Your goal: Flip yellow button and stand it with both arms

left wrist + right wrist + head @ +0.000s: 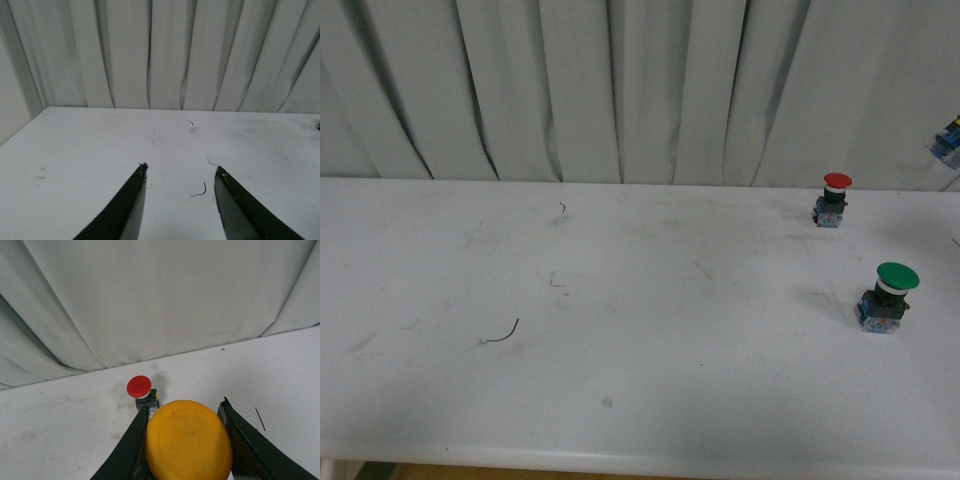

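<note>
Right wrist view: right gripper (185, 405) fingers (134, 447) pinch yellow button (187, 440), red button (138, 386) beyond; left gripper (181, 169) fingers (125, 207) spread.

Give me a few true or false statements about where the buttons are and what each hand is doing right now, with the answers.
1. The right hand holds the yellow button. True.
2. The left hand grips a button. False: it is open with nothing between its fingers.
3. The red button stands cap up on the table. True.
4. The green button sits farther from the robot than the red one. False: it is nearer the robot.
</note>
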Controlling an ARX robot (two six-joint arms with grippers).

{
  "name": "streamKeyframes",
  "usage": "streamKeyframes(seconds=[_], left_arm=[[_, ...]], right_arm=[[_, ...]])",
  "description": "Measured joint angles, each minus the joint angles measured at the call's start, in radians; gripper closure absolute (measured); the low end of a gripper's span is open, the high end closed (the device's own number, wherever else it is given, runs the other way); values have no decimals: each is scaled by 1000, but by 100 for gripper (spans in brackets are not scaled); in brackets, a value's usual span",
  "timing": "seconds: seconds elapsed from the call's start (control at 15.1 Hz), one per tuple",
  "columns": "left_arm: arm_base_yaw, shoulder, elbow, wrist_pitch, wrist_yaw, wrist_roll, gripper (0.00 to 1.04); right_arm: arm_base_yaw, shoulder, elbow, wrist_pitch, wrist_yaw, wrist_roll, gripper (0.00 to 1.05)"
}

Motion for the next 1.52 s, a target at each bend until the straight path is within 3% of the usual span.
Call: streamKeyframes(seconds=[0.26, 0.33, 0.6, 0.93, 1.52], left_arm=[[0, 0, 0, 0, 0, 0, 12], [0, 0, 0, 0, 0, 0, 5], [0, 0, 0, 0, 0, 0, 7], [0, 0, 0, 0, 0, 0, 7], [0, 0, 0, 0, 0, 0, 7]], right_arm=[[24, 80, 132, -137, 79, -97, 68], [37, 92, 152, -140, 86, -114, 68], [103, 191, 201, -156, 254, -225, 68], [187, 306, 241, -143, 416, -196, 68], [203, 473, 377, -145, 425, -152, 68]])
